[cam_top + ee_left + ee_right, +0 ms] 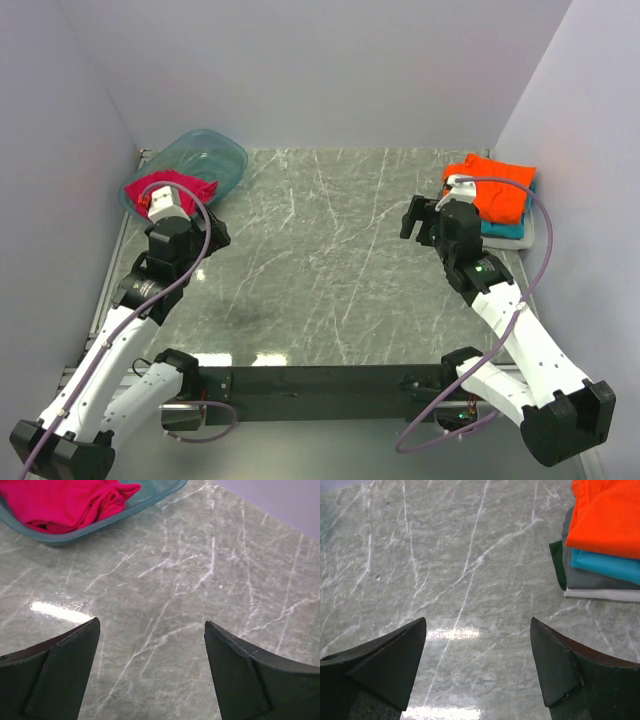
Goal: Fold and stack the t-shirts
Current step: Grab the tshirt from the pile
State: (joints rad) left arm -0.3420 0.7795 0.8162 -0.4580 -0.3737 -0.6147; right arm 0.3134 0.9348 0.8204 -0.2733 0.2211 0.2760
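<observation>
Left tool [151,624] and right tool [478,621] spread, empty. Risk: lifting the crumpled crimson-magenta cotton t-shirt [60,502] could drag its translucent teal plastic tub [130,511] along.

The grey, white-veined surface [330,260] carries a translucent teal tub [228,158] at its far left corner. A stack of folded t-shirts [503,200], orange on top, lies at its far right corner.
</observation>
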